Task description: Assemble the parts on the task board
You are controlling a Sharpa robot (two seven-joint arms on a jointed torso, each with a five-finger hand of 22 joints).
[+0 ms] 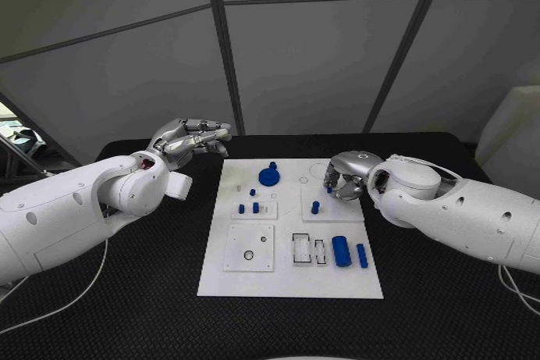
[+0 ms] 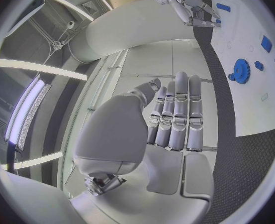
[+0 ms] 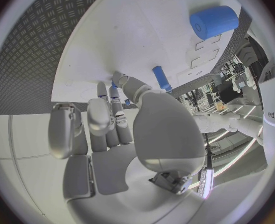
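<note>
Right robot hand (image 1: 346,178) down on task board (image 1: 290,278), grip indeterminable, apparently seating small blue part (image 3: 161,77); left robot hand (image 1: 193,137) empty, fingers together, parked clear.

Right hand (image 1: 346,176) over far right part of task board (image 1: 289,278); fingers curl down, fingertips hidden behind knuckles in head view. Right wrist view: small blue piece (image 3: 114,86) at fingertips (image 3: 117,78), mostly covered; cannot tell whether pinched or only touched. Blue cylinder (image 3: 214,21) partly cut by circle's rim. Left hand (image 1: 193,138) off board over surface (image 1: 147,305); palm side hidden in head view. Tiny parts (image 1: 247,193) on board too small to tell shape.
</note>
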